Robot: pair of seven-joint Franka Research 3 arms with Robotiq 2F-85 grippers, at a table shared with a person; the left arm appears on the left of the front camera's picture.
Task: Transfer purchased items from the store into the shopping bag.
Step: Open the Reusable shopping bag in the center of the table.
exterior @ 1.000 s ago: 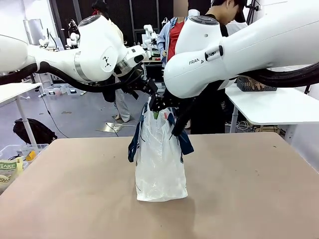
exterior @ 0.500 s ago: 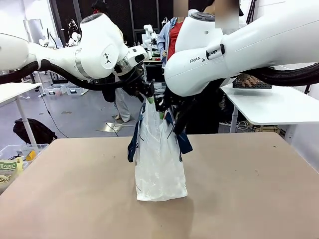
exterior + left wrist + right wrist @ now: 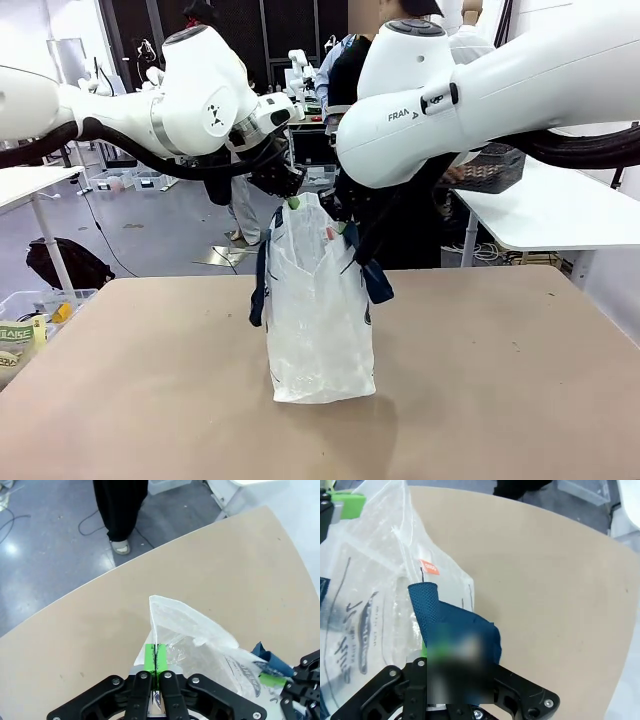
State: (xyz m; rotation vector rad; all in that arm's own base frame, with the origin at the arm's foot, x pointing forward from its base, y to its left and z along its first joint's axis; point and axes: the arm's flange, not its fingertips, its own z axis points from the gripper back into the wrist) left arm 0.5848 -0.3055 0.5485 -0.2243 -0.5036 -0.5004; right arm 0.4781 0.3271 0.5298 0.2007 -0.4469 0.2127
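Observation:
The shopping bag point(image 3: 318, 320), translucent white with navy straps, stands upright mid-table. My left gripper point(image 3: 293, 200) is shut on the left side of its top rim; the left wrist view shows the green pads point(image 3: 150, 657) pressed together on the plastic point(image 3: 200, 635). My right gripper point(image 3: 341, 228) is shut on the rim's right side, with a blue strap point(image 3: 455, 625) draped over its fingers in the right wrist view. The bag's mouth is stretched between the two. The store point(image 3: 487, 168), a dark mesh basket, shows behind the right arm. Purchased items are hidden.
The brown table point(image 3: 500, 400) is bare around the bag. A white side table point(image 3: 560, 215) stands at the back right. A clear bin point(image 3: 30, 315) of goods sits beyond the table's left edge. People stand behind the arms.
Both grippers have closed on the bag's rim. The dark basket has shifted left off the side table, behind the right arm.

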